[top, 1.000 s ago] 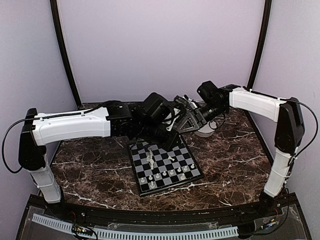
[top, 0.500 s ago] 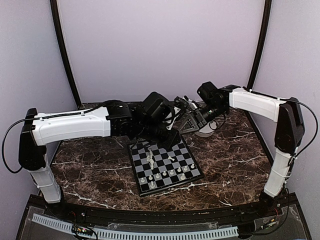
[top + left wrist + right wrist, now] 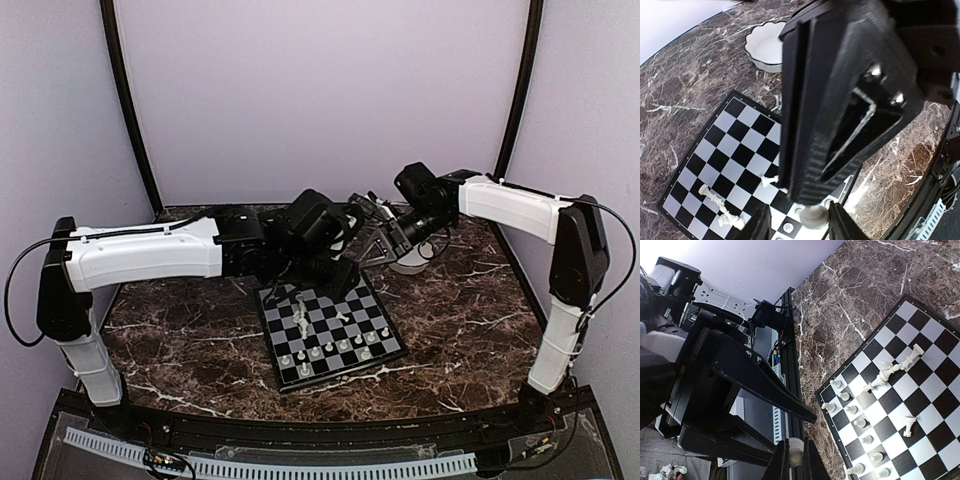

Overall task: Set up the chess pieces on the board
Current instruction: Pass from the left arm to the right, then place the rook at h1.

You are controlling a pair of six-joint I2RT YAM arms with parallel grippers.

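**Progress.** We count about nine upright chess pieces (image 3: 343, 345) on the board (image 3: 735, 140). All of them crowd toward its lower edge in the overhead frame, in one fairly even row with a couple on the rank below. At mid-board at least three toppled pieces (image 3: 885, 375) lie on their sides, not yet stood up. We see no upright piece on the board's upper half. Our judgement is that the job is near halfway at best. The outer rank is mostly unfilled, and the fallen pieces are yet to be righted.

**Tools.** Both grippers meet over the board's upper edge, centre of the overhead frame, near the white scalloped bowl (image 3: 752, 52). The right gripper (image 3: 794, 462) is clenched on one held piece (image 3: 795, 452), at bottom centre of its wrist frame. The left gripper (image 3: 801, 224) straddles that same piece with its jaws parted and a gap showing on the left side. We read it as released. We take this for a hand-to-hand pass, with the right one carrying.

**Orientation.** Of the held piece only a rounded cream nub shows between the fingers. We cannot tell which end is up or how its long axis runs. In the right wrist frame the toppled pieces lie with their long axes running lower left to upper right. A smaller one lies apart, lower in that frame. The board sits skewed on the marble tabletop (image 3: 180, 330), with one corner toward the bottom of the overhead frame.
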